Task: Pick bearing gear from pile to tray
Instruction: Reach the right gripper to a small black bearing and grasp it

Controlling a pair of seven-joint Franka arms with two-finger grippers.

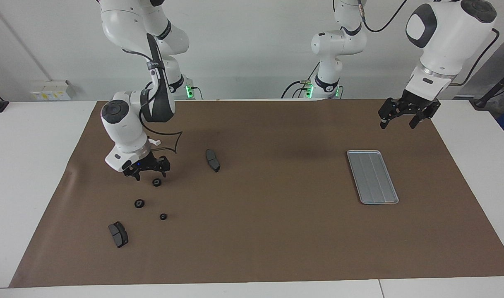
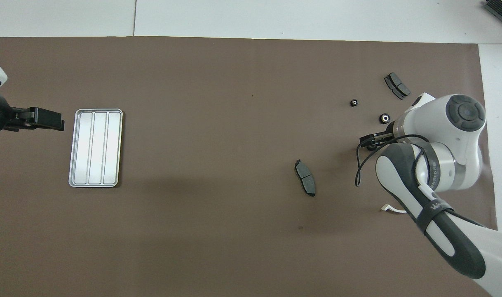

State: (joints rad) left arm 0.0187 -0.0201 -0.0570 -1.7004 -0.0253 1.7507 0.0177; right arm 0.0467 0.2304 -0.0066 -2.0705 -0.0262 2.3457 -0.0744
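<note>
A: Right gripper (image 1: 150, 173) first. We see it low over the black bearing ring (image 1: 156, 182) that lies nearest the robots, fingers spread wide, nothing between them. The ring sits on the mat a little below its fingertips; there's no contact yet.

B: Agreed, empty and wide. Left gripper (image 1: 398, 118)?

A: Also spread and empty, waiting up over the mat at the left arm's end, near the tray (image 1: 372, 176).

B: Progress?

A: We call it barely started. Tray is bare, all three rings are on the mat. We judge the step in hand is the reach for the first ring; grasp, carry and drop are all left, then likely the other two.

B: Where are those?

A: Second ring (image 1: 139, 203) and a smaller ring (image 1: 163, 216) are farther from the robots than the first, all at the right arm's end.

B: Clutter?

A: One dark grey pad (image 1: 118, 234) farthest out past the rings, another pad (image 1: 212, 160) toward the middle of the mat, white half-ring bracket (image 2: 393, 209) mostly hidden under the right arm. Brown mat (image 1: 260, 231) between pile and tray is bare, so we see nothing blocking the carry. The rings are well apart from each other, so neighbours shouldn't foul the grasp.
</note>
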